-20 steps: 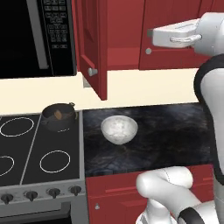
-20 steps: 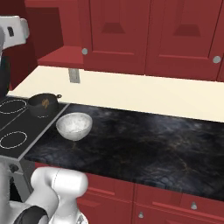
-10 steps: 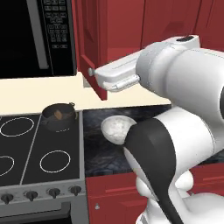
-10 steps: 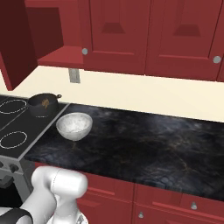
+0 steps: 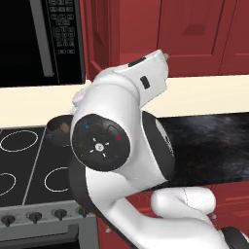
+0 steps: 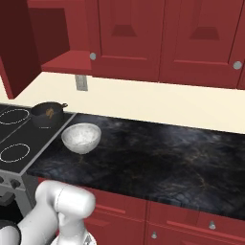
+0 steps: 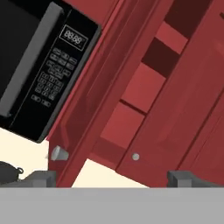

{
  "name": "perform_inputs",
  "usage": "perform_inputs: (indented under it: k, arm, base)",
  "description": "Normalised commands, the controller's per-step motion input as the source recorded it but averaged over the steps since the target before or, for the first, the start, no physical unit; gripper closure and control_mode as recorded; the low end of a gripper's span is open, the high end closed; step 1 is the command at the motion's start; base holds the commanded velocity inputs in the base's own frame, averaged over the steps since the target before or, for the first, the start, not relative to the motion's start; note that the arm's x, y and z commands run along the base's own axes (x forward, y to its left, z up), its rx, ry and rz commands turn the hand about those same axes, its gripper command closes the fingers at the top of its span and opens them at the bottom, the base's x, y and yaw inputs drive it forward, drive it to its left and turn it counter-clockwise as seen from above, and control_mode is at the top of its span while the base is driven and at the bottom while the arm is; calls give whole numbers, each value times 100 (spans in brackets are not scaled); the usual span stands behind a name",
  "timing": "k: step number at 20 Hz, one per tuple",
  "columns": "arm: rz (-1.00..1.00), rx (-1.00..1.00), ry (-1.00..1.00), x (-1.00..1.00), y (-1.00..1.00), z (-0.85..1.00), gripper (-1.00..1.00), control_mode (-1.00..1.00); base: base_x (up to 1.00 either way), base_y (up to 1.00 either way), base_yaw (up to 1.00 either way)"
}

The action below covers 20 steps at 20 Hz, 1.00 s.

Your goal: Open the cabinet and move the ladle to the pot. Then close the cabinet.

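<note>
Cabinet (image 6: pixel 57 48), glossy dark red, left door swung open at upper left of right base view. Round dark grey pot (image 6: pixel 47 114) on the stove, brown ladle (image 6: pixel 50 113) inside. Speckled bowl (image 6: pixel 81 138) on black marbled counter (image 6: pixel 158 158). Hand view: fingers (image 7: pixel 41 178) spread wide, holding nothing; microwave keypad (image 7: pixel 54 70) legible.

White, glossy arm (image 5: pixel 121 126) of rounded, bulbous shells, with dark grey bands at the joints. At 9 o'clock on the big shell in the left base view, a round dark cap (image 5: pixel 99 142) marked with small white lines and tiny blue and red dots. Near 12 o'clock, a small dark rectangular inset on the white casing. In the hand view, two small dark grey, blocky fingertips (image 7: pixel 40 178).
</note>
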Motion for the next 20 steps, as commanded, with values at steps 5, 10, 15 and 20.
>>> perform_inputs:
  k: [5, 10, 15, 20]
  arm:
    - [-31, -7, -4, 65, -2, -12, -100, -100]
    - [-30, -3, -9, 74, -3, -4, -100, -100]
    - [-25, -3, -11, 60, -13, -1, -100, -100]
    - [-16, -2, -15, 54, -10, 0, -100, -100]
  base:
    - [0, 0, 0]
    - [0, 0, 0]
    - [0, 0, 0]
    - [0, 0, 0]
